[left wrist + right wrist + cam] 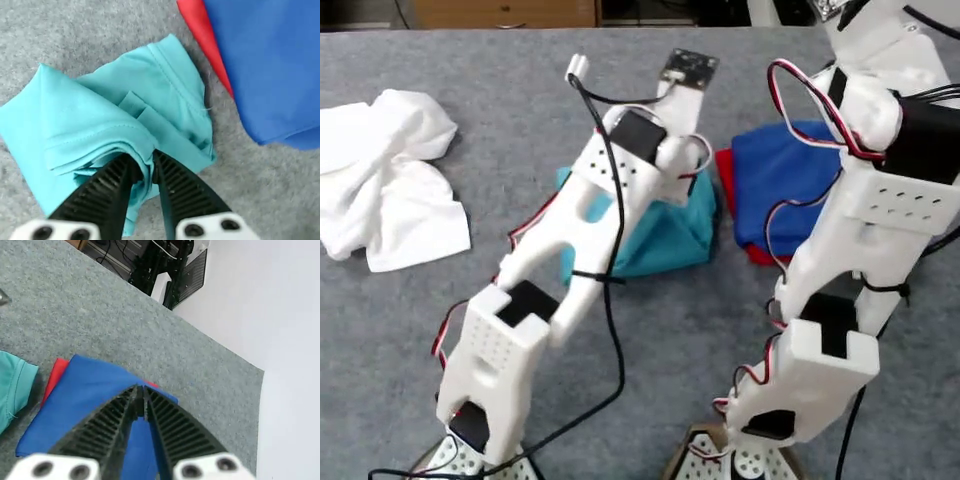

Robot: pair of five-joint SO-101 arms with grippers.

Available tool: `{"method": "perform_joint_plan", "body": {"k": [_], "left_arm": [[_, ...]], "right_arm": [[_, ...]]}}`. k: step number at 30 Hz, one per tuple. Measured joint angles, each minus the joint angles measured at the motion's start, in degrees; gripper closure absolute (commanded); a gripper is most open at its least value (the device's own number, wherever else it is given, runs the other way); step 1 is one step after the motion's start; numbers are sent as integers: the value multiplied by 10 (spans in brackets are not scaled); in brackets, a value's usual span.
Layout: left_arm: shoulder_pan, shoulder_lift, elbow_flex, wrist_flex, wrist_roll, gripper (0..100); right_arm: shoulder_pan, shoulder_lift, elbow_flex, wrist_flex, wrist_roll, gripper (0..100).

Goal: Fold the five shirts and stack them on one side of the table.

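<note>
A teal shirt lies folded into a loose bundle on the grey table. My left gripper is shut on a fold at the bundle's edge, with teal cloth pinched between its fingers. In the high view the left arm lies across the teal shirt. Just to its right, a folded blue shirt rests on a red shirt. My right gripper hangs shut and empty above the blue shirt, and the red shirt peeks out beneath.
Crumpled white shirts lie in a heap at the table's left side. Grey felt covers the table. The right arm stands tall on the right. Dark stands and cables sit beyond the table's far edge.
</note>
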State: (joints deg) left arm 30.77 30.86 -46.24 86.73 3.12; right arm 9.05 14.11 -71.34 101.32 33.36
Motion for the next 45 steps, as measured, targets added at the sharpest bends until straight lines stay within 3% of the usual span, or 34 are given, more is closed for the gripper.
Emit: {"method": "perform_joint_plan", "body": {"k": [2,5,12,16,21,27,32,35,45], "left_arm": [[0,3,-18,11,16,762],[-4,3,-48,33,67,769],[-128,3,-217,108,70,942],[-253,1,-280,134,48,981],[-410,1,-263,135,5,981],[-509,2,-173,135,-40,981],[-549,-18,-93,135,-47,981],[-550,-44,-52,135,-52,981],[-535,-64,1,135,-62,981]], "right_arm": [[0,0,0,1,0,993],[0,0,0,1,0,993],[-19,12,64,1,0,993],[-98,26,156,0,-18,994],[-245,73,265,-18,-23,995],[-362,181,337,-62,-23,996],[-359,297,330,-68,-23,996],[-318,357,283,-68,-23,996],[-197,501,-46,-67,-23,995]]}}
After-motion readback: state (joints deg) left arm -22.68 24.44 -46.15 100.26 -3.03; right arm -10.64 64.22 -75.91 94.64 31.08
